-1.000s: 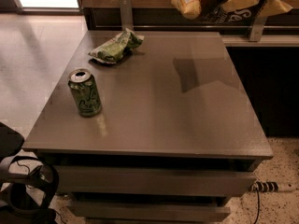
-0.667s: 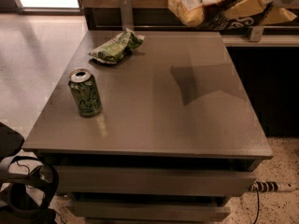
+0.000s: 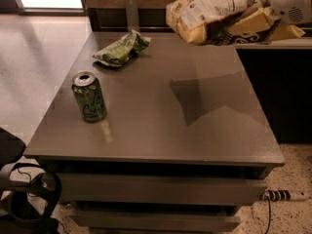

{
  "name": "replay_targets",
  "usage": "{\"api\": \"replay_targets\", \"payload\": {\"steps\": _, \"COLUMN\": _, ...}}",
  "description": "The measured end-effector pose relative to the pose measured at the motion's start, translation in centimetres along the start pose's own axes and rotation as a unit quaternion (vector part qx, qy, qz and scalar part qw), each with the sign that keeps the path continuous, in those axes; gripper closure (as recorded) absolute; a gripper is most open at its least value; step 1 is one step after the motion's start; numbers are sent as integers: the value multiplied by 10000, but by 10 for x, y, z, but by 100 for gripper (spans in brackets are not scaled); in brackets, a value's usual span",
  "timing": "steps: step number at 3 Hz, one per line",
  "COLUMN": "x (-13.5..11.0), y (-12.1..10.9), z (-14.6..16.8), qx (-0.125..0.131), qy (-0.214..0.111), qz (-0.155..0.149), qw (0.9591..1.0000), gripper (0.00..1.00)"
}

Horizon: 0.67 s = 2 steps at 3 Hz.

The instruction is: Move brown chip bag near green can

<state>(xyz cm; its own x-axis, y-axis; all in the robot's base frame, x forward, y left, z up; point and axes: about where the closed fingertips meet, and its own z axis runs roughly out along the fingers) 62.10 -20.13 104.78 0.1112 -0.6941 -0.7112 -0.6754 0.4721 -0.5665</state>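
Observation:
The brown chip bag [image 3: 209,16] hangs in the air above the table's far right part, yellow end to the left, white printed panel facing me. My gripper [image 3: 261,21] is at the top right, shut on the bag's right end, with the white arm housing behind it. The bag's shadow falls on the table right of centre. The green can [image 3: 89,96] stands upright near the table's left edge, well left of and below the bag.
A smaller green chip bag [image 3: 121,48] lies at the far left of the grey table [image 3: 161,130]. A dark counter runs along the back right. A cable and a black object lie on the floor by the table's base.
The gripper has carried the brown bag leftward and slightly lower over the table; its shadow has shifted left with it. The can and green bag have not moved.

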Motion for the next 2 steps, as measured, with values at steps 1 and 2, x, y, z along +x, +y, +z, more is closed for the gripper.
{"api": "replay_targets", "payload": {"steps": 1, "x": -11, "y": 28, "z": 1, "qx": -95, "qy": -96, "qz": -107, "qw": 9999, "gripper": 100}}
{"api": "replay_targets", "payload": {"steps": 2, "x": -26, "y": 83, "z": -6, "qx": -203, "qy": 8, "qz": -303, "qw": 9993, "gripper": 100}}
